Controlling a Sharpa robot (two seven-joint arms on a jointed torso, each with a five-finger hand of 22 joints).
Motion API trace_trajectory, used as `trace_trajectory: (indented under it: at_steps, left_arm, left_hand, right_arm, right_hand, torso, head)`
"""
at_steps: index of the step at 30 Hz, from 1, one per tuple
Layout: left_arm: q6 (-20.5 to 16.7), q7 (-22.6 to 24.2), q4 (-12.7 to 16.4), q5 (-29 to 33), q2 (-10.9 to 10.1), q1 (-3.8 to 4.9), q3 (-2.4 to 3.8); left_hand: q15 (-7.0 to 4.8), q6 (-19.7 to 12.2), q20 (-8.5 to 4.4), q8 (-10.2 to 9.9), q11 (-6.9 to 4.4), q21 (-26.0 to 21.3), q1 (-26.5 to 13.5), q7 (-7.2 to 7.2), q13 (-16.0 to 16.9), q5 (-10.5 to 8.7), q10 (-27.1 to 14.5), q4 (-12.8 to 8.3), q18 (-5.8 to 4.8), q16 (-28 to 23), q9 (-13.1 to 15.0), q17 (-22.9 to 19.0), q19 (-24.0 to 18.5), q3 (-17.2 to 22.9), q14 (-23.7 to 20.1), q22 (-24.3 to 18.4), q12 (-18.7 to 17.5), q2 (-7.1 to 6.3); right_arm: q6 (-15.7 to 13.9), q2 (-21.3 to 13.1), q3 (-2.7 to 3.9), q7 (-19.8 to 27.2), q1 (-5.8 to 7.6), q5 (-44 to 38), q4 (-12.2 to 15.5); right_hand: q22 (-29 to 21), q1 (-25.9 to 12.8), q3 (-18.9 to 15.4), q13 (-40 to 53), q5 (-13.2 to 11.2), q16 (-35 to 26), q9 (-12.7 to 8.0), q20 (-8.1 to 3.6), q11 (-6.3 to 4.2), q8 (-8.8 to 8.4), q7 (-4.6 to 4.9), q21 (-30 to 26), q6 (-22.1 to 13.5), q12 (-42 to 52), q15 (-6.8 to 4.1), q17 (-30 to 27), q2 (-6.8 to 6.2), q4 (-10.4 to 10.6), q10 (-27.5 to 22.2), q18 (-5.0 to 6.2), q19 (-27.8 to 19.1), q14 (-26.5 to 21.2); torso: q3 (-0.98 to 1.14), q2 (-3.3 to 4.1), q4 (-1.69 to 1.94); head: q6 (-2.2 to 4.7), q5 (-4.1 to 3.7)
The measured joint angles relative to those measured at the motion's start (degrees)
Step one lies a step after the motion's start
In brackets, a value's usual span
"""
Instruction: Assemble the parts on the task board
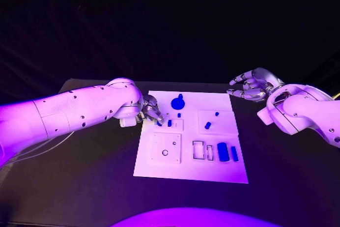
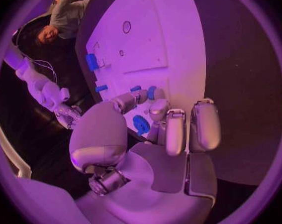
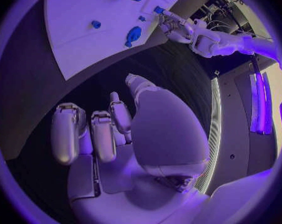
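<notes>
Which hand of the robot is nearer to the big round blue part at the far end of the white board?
The left hand. It is at the task board's left edge, just beside the round blue part. The right hand hovers off the board, beyond its far right corner.

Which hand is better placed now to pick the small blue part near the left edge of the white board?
The left hand: its fingers already reach that small blue part, while the right hand hovers beyond the task board.

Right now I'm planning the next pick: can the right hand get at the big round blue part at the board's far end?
Probably yes: the right hand hovers empty beside the board, and nothing covers the big round blue part.
</notes>
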Motion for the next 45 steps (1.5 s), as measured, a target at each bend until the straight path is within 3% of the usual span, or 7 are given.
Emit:
trace_trajectory:
  at_steps: [27, 29, 30, 31, 40, 45]
  left_arm:
    - [-0.95, 0.01, -0.68, 0.10, 0.60, -0.14, -0.09]
    - [-0.95, 0.01, -0.83, -0.04, 0.66, -0.17, -0.09]
    - [-0.96, 0.02, -0.92, -0.11, 0.69, -0.20, -0.10]
    - [-1.00, 0.02, -1.00, -0.17, 0.73, -0.23, -0.11]
    - [-1.12, 0.04, -1.43, -1.01, 0.98, -0.40, -0.12]
    - [-1.12, 0.06, -1.58, -1.28, 1.06, -0.45, -0.12]
  left_hand:
    - [-0.24, 1.49, -0.43, 1.32, -0.51, 0.03, -1.18, -0.48, 0.06, 0.00, 1.32, 0.03, 0.00, 0.00, 0.00, 0.00, 0.43, -0.02, 0.22, 0.40, 0.18, -0.03]
    - [-0.65, 1.79, -0.70, 1.61, -0.86, 0.03, -1.47, -0.78, 0.07, 0.00, 1.66, 1.52, 0.00, 0.00, 0.73, 0.00, 0.69, -1.53, -0.17, 0.40, 0.18, -0.32]
    - [-1.03, 2.02, -0.72, 1.97, -1.22, 0.03, -1.47, -1.01, 0.07, 0.00, 2.02, 1.52, 0.00, 0.00, 3.62, 0.00, 0.71, -1.54, 0.20, 0.40, 0.18, -0.32]
    - [-1.03, 2.20, -0.72, 2.39, -1.22, 0.03, -1.47, -1.19, 0.07, 0.00, 2.04, 1.52, 0.00, 0.00, 4.23, 0.00, 0.71, -1.54, 0.20, 0.41, 0.18, -0.32]
    - [-1.04, 3.71, -0.72, 2.64, -2.16, 0.03, -1.47, -2.30, 0.07, 0.05, 3.74, 4.27, 0.00, 0.00, 4.88, 0.00, 0.71, -4.31, 0.20, 0.41, 0.18, -0.32]
    - [-1.04, 4.13, -0.72, 2.65, -2.05, 0.03, -1.47, -2.72, 0.08, 0.57, 3.88, 5.24, 0.00, 0.00, 4.88, 0.00, 0.71, -6.02, 0.20, 0.41, 0.18, -0.33]
  right_arm:
    - [0.02, -0.01, 0.01, 0.07, 0.00, 0.00, -0.01]
    - [0.02, -0.01, 0.01, 0.09, 0.00, 0.00, -0.01]
    - [0.02, -0.01, 0.01, 0.09, -0.01, 0.00, -0.01]
    - [0.02, -0.01, 0.01, 0.10, -0.01, 0.00, -0.01]
    - [0.02, -0.04, 0.00, 0.16, -0.01, 0.03, -0.01]
    - [0.02, -0.05, 0.00, 0.20, -0.01, 0.07, -0.01]
  right_hand:
    - [0.00, 0.00, 0.00, 0.00, 0.00, 0.00, 0.00, 0.00, 0.00, 0.00, 0.00, 0.00, 0.00, 0.00, 0.00, 0.00, 0.00, 0.00, 0.00, 0.00, 0.00, 0.00]
    - [0.00, 0.00, 0.00, 0.00, 0.00, 0.00, -0.01, 0.00, 0.00, 0.00, 0.00, 0.00, 0.00, 0.00, 0.00, 0.00, 0.00, 0.00, 0.00, 0.00, 0.00, 0.00]
    - [0.00, 0.00, 0.00, 0.00, 0.00, 0.00, -0.01, 0.00, 0.00, 0.00, 0.00, 0.00, 0.00, 0.00, 0.00, 0.00, 0.00, 0.00, 0.00, 0.01, 0.00, 0.00]
    - [0.00, 0.00, 0.00, 0.00, 0.00, 0.00, -0.04, 0.00, 0.00, 0.00, 0.00, 0.00, 0.00, 0.00, 0.00, 0.00, 0.00, 0.00, 0.00, 0.01, 0.00, 0.00]
    - [0.00, 0.00, 0.00, -0.01, 0.00, 0.00, -0.05, 0.00, 0.00, 0.00, 0.00, 0.00, 0.00, 0.00, 0.00, 0.00, 0.00, 0.00, 0.00, 0.00, 0.00, 0.00]
    - [0.00, 0.00, 0.14, 0.00, 0.00, 0.00, -0.05, 0.00, 0.00, 0.00, 0.00, 0.00, 0.00, 0.00, 0.00, 0.00, 0.00, 0.14, 0.00, 0.00, 0.00, 0.00]
  torso:
    - [-0.07, 0.01, 0.00]
    - [-0.07, 0.01, 0.00]
    - [-0.07, 0.01, 0.00]
    - [-0.07, 0.01, 0.00]
    - [-0.03, 0.00, -0.01]
    - [-0.01, -0.01, -0.01]
  head:
    - [-0.29, -0.29]
    - [-0.31, -0.31]
    - [-0.32, -0.34]
    - [-0.32, -0.36]
    - [-0.38, -0.46]
    - [-0.41, -0.47]
